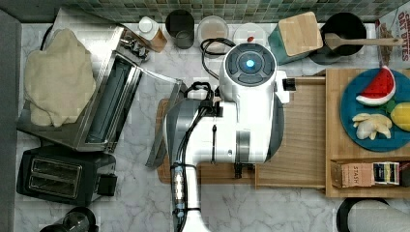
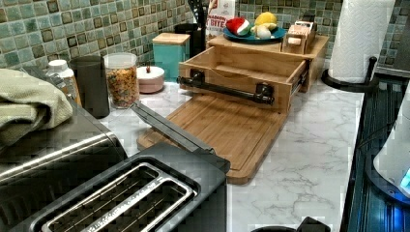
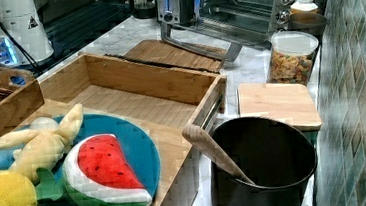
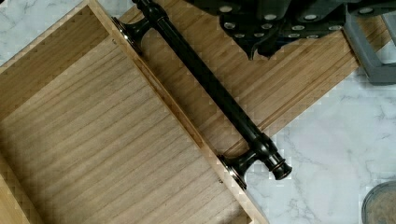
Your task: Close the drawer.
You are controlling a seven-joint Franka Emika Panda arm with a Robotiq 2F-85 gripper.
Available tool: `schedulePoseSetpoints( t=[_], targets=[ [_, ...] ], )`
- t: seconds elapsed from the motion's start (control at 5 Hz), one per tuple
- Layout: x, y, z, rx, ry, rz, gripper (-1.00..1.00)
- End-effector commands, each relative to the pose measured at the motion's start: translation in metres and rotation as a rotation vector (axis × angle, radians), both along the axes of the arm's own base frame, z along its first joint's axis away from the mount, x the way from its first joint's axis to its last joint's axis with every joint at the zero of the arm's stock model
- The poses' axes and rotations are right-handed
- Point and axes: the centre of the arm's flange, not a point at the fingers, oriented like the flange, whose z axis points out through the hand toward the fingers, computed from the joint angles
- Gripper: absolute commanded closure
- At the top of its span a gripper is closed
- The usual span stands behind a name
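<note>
One gripper (image 4: 261, 28), grip state unclear, hung upper-centre in the wrist frame, beside the drawer (image 4: 93, 149) handle (image 4: 210, 88) running diagonally.

The drawer (image 2: 241, 65) stands pulled out of the shelf unit (image 2: 316, 48), over the far end of the cutting board (image 2: 227, 130) on the table (image 2: 309, 159). In the left view, the plate (image 2: 275, 35) sits on the shelf unit, the paper roll (image 2: 360, 34) to its right, the toaster (image 2: 121, 198) nearest.
</note>
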Motion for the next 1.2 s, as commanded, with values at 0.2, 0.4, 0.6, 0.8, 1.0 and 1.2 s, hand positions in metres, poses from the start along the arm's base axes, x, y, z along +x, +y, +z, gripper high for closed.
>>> schedulePoseSetpoints(
  t=[0.2, 0.4, 0.6, 0.8, 1.0, 1.2],
  targets=[
    [0.0, 0.0, -0.001, -0.004, 0.002, 0.002, 1.0],
    [-0.013, 0.016, -0.008, 0.014, 0.013, 0.047, 1.0],
    [-0.029, 0.06, -0.02, 0.029, 0.002, 0.082, 1.0],
    [-0.04, 0.091, -0.033, 0.054, -0.019, 0.138, 1.0],
    [-0.041, 0.103, -0.044, 0.066, -0.003, 0.221, 1.0],
    [-0.037, 0.099, -0.072, 0.043, -0.002, 0.364, 1.0]
  ],
)
